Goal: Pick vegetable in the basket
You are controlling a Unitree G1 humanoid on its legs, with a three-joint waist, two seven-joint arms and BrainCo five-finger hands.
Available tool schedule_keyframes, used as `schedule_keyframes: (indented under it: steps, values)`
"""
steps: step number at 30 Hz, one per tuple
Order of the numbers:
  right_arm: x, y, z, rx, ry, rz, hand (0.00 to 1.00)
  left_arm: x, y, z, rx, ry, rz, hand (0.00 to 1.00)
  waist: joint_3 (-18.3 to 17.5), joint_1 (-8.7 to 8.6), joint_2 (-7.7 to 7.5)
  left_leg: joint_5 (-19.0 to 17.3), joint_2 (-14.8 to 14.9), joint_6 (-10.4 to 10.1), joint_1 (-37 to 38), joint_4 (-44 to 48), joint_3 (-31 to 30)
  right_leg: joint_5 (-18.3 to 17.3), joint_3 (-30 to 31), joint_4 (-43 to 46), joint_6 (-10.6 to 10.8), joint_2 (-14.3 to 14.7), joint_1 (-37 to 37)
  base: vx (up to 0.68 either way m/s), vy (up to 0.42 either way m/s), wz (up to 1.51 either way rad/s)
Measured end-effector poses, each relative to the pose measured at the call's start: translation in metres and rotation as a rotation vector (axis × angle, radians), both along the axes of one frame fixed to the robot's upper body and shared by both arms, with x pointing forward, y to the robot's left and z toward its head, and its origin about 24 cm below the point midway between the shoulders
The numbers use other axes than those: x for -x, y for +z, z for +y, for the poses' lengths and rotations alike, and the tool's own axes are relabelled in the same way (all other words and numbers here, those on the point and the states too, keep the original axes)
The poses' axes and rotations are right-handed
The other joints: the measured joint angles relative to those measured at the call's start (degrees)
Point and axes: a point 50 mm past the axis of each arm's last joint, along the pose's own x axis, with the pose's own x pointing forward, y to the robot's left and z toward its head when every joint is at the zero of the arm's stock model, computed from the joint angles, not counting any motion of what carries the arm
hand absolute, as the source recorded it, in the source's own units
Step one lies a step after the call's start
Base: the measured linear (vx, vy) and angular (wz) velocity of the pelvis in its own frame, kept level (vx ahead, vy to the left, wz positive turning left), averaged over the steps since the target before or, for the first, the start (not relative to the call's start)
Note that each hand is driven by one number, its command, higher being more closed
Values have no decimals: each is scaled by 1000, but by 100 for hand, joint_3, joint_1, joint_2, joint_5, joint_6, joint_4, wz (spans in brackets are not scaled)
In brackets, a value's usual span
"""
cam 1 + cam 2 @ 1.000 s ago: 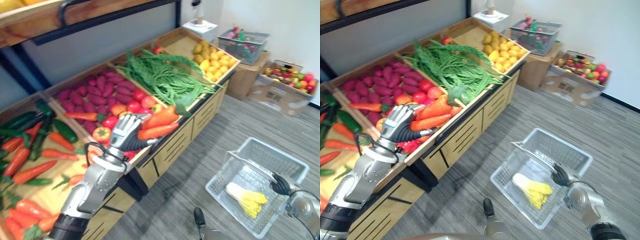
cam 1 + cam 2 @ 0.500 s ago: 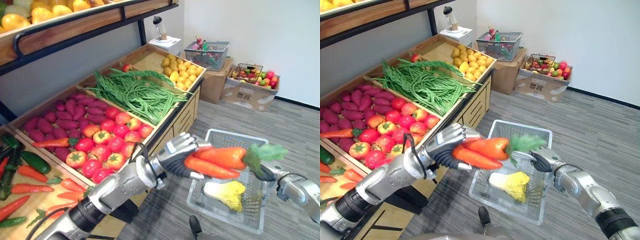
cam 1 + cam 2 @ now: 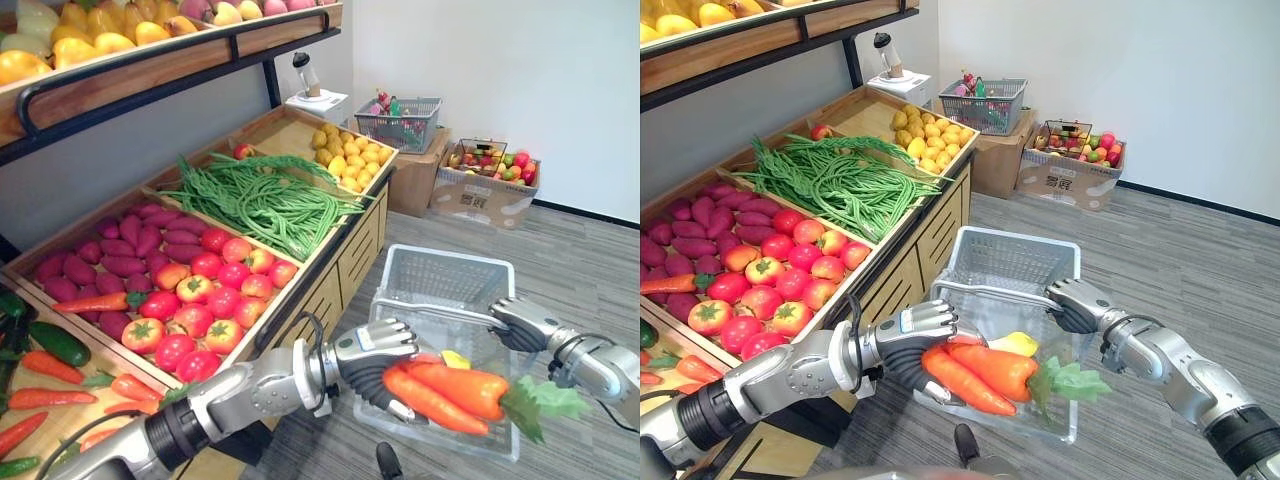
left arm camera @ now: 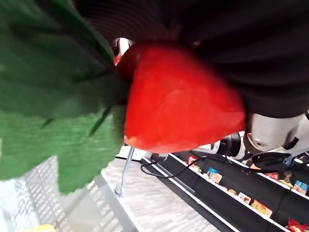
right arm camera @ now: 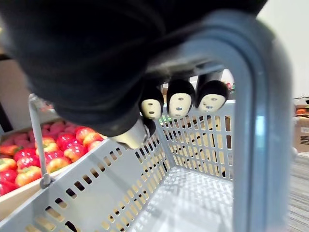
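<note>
The left hand (image 3: 912, 338) is clenched round two carrots (image 3: 985, 372) — their green tops (image 3: 1070, 382) stick out past its fingers, over the near end of the grey plastic basket (image 3: 1012, 250). Just beyond the hand, inside the basket, lies a yellow leafy vegetable (image 3: 1016, 343). The right hand (image 3: 1076, 300) grips the basket's handle (image 3: 985, 290) — fingers curled round the bar, close above the carrots.

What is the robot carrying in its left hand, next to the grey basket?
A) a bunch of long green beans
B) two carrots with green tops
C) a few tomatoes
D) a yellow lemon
B: the left hand is curled round two orange carrots with leafy green tops, by the basket, whose handle the right hand grips.
</note>
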Motion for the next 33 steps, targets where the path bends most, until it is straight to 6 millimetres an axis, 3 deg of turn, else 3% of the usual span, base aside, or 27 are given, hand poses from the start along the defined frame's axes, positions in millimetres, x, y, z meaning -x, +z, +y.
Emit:
schedule_keyframes:
  steps: [14, 18, 31, 32, 33]
  values:
    - [-4, 16, 16, -80, 67, -15, 100, -8, -63, -4, -236, 41, 71, 100, -63, -79, -21, 4, 2, -7, 6, -6, 3, -56, -75, 145, -78, 22, -84, -47, -6, -1]
    - [-7, 21, 21, -111, 80, -21, 100, -14, -82, -2, -307, 88, 93, 100, -65, -178, -22, 14, 11, -25, 18, -6, 24, -62, -61, 149, -86, 50, -90, -36, -10, -3]
    - [-7, 21, 29, -122, 111, 6, 100, -38, -111, 7, -429, 266, 109, 100, -85, -216, -34, 97, 51, -139, 117, -87, 151, -118, -14, 182, -163, 183, -101, -36, -9, -5]
    - [-7, 21, 29, -121, 112, 11, 100, -38, -111, 6, -439, 262, 98, 0, -85, -209, -34, 98, 56, -141, 116, -90, 148, -112, -23, 182, -157, 186, -100, -37, 6, 3]
    - [-7, 20, 29, -119, 110, 15, 100, -38, -111, 5, -436, 262, 98, 0, -86, -208, -32, 99, 57, -142, 116, -91, 145, -108, -31, 182, -161, 186, -97, -44, 14, 2]
